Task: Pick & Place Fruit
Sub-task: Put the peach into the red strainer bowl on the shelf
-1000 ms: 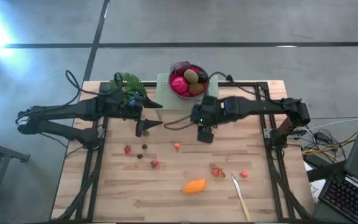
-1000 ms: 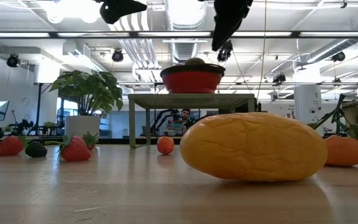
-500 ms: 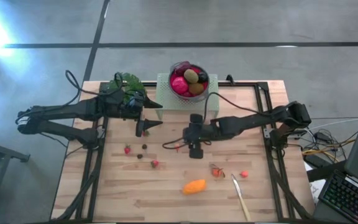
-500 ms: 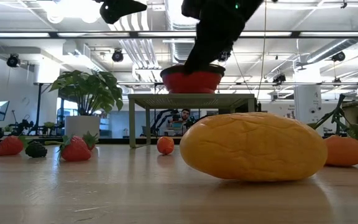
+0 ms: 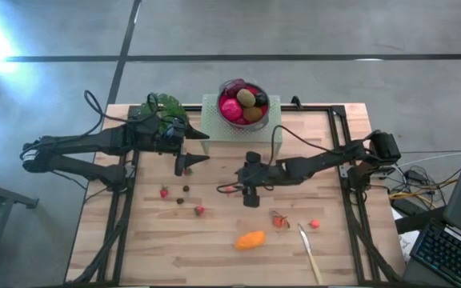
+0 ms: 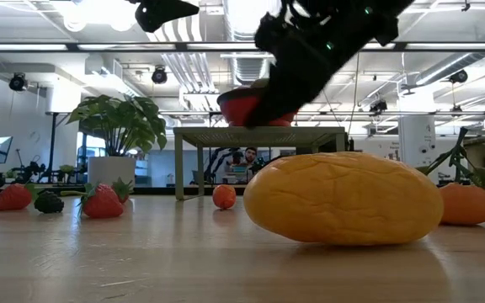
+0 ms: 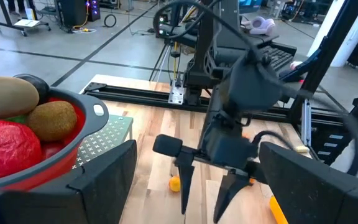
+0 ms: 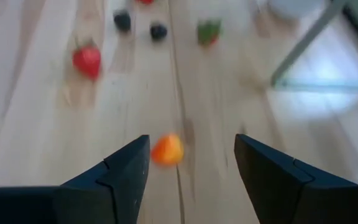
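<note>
Since a second ago the right gripper (image 5: 229, 190) has swung from beside the bowl (image 5: 243, 102) to frame centre, low over the table (image 5: 214, 240); left gripper (image 5: 192, 160) unchanged, upper left, fingers spread.

Counts, left to right: three strawberries (image 5: 164, 192), two dark berries (image 5: 186, 190), one orange berry (image 8: 166, 150), one orange oval (image 5: 250, 239), one stemmed orange piece (image 5: 279, 221), one orange-red berry.

Orange berry lies just ahead of the right gripper's parted fingers, untouched.

Wood-plank table; grey floor beyond.

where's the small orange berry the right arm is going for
In the high view the small orange berry lies mid-table, just left of the right gripper; the right wrist view shows it ahead of the open fingers, not yet between them.
</note>
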You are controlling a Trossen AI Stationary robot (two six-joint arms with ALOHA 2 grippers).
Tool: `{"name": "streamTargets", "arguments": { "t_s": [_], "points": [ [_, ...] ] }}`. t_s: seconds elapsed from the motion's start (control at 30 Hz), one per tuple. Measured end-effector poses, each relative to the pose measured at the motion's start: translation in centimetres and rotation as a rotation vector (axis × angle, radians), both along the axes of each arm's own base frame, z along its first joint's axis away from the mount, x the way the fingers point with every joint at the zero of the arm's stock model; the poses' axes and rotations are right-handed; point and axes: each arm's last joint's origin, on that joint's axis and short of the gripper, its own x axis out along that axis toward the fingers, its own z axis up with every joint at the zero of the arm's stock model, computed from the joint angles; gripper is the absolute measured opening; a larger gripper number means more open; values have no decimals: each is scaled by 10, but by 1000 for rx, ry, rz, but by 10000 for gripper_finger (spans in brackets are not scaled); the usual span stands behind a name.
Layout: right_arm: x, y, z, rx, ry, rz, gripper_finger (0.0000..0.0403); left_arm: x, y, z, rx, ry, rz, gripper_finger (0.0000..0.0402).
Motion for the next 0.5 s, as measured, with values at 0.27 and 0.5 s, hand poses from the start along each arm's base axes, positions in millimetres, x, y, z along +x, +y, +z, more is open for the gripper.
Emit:
{"name": "streamTargets", "arguments": {
  "t_s": [0.27, 0.5],
  "points": [
    [-33, -7, -22, 19, 225, -160, 247, 0, 0, 0, 0, 1, 0, 344],
    [-53, -13, -47, 58, 311, -232, 259, 0, 0, -1, -1, 7, -1, 344]
  ]
}}
